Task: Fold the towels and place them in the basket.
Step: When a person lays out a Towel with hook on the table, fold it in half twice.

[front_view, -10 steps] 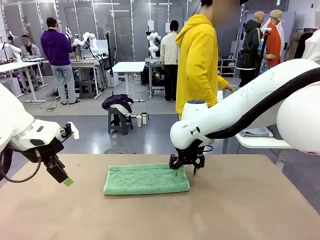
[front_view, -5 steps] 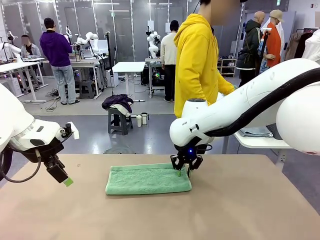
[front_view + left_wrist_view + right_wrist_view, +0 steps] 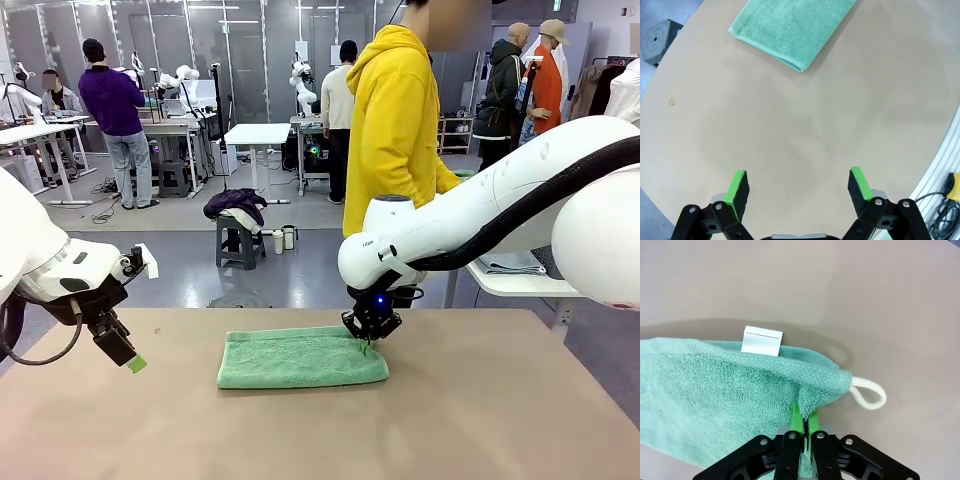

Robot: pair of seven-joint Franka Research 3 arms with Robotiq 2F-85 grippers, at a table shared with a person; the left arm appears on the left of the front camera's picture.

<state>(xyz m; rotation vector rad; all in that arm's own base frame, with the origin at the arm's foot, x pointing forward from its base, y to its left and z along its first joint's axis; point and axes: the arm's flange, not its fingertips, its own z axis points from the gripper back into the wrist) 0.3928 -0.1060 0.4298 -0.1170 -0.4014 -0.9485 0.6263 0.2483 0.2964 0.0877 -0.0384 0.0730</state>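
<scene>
**Reader:** What does the front view show?

**Legend:** A mint-green terry towel (image 3: 302,358), folded into a long rectangle, lies flat near the middle of the tan worktop (image 3: 480,420). The right arm reaches in from the right side. Its right claw (image 3: 368,338) points down onto the towel's far right corner.

**Reader:** What is the state of that claw?

**Legend:** In the right wrist view, the two green pads (image 3: 796,416) are pressed together on a pinch of terry just inside the corner. The white tag (image 3: 762,340) projects from the hem near the grip. The white cord loop (image 3: 869,392) lies off the corner on bare worktop.

**Reader:** And the other arm?

**Legend:** In the left wrist view, the left claw (image 3: 799,176) has its fingers spread wide with nothing between them. It is held above bare worktop, well apart from the towel, one end of which appears at the top of that view. In the front view this claw hangs at the left side, tilted downward, clear of the surface.

**Reader:** Is anyone else at the worktop?

**Legend:** A person in a yellow hoodie (image 3: 395,120) stands beyond the far edge, behind the right arm.
</scene>
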